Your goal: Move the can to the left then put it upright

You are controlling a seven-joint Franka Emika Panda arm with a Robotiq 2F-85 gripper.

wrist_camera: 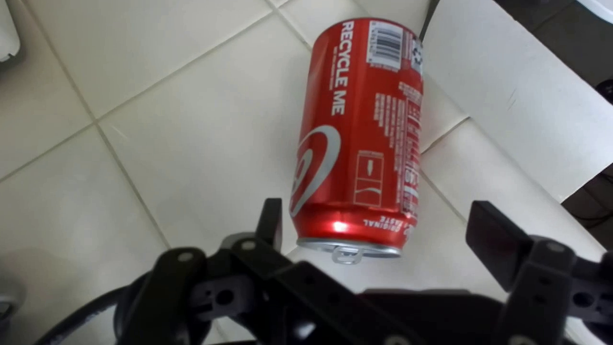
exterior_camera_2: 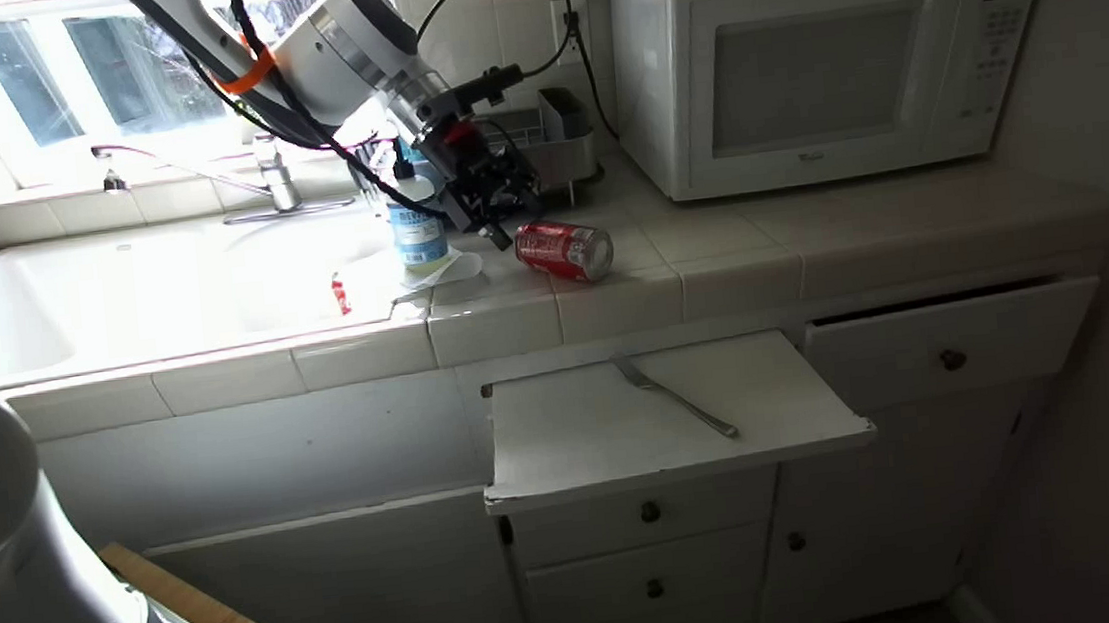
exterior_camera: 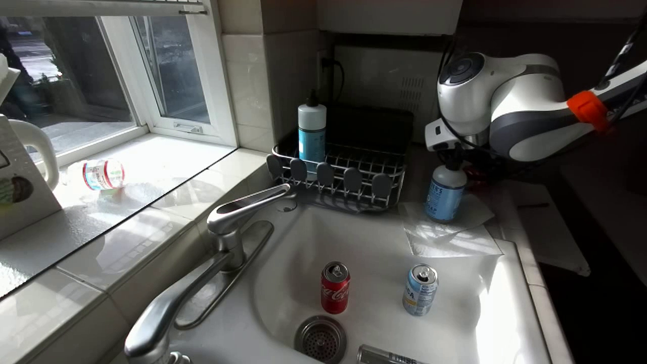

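Observation:
The red can [exterior_camera_2: 559,251] lies on its side on the tiled counter, close to the front edge, its pale metal end facing away from the gripper. In the wrist view the can [wrist_camera: 359,129] shows its pull-tab end toward me, with the barrel pointing away. My gripper [exterior_camera_2: 516,216] is tilted down just beside the can's near end. In the wrist view the gripper [wrist_camera: 377,220] is open, with the tab end lying in line between the fingers, nearer the left one. The fingers are not closed on it. In an exterior view the bottle and arm mostly hide the can.
A blue soap bottle [exterior_camera: 445,194] stands on paper right beside the gripper. A dish rack [exterior_camera: 352,179] is behind. The sink holds a brighter red can [exterior_camera: 335,288] and a blue-and-silver can [exterior_camera: 420,290]. A microwave [exterior_camera_2: 815,78] and a pulled-out board [exterior_camera_2: 565,431] with a fork are nearby.

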